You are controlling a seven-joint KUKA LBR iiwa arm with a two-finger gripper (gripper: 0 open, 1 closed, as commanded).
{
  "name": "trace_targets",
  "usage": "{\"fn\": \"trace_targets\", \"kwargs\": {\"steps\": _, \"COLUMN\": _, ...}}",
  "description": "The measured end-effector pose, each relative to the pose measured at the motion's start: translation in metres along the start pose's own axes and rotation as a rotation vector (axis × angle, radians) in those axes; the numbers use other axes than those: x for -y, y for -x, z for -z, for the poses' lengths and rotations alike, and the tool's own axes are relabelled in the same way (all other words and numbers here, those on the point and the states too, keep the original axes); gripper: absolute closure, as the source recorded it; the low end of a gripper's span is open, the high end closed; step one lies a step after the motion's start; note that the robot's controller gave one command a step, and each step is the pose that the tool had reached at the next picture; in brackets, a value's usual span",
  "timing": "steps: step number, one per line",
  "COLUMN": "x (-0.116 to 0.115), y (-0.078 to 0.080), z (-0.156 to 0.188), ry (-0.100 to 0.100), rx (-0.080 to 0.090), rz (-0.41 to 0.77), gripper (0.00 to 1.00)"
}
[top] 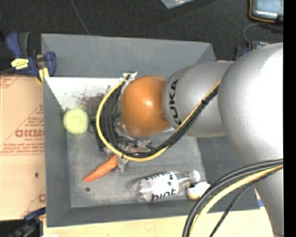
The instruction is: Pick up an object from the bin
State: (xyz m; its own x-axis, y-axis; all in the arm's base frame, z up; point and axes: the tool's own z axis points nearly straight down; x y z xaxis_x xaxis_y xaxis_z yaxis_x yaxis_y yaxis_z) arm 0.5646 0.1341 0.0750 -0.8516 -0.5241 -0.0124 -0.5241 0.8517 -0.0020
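My gripper (122,161) hangs low over the middle of the bin, mostly hidden beneath the arm's orange cover. Its lower end sits at the thick end of an orange carrot (101,170), which lies slanting toward the bin's front left. Whether the carrot is gripped cannot be made out. A clear plastic bottle (163,185) with black lettering lies on its side along the front wall, just right of the carrot.
A yellow-green tennis ball (76,121) rests by the left wall. A small white and yellow thing (197,190) lies at the bottle's cap end. The arm covers the bin's right half, with cables looping around the wrist.
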Motion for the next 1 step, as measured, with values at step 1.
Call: {"fn": "trace_targets", "kwargs": {"steps": 1, "x": 0.0000, "y": -0.0006, "z": 0.0142, "ry": 0.001, "rx": -0.003, "rz": -0.001, "gripper": 1.00}}
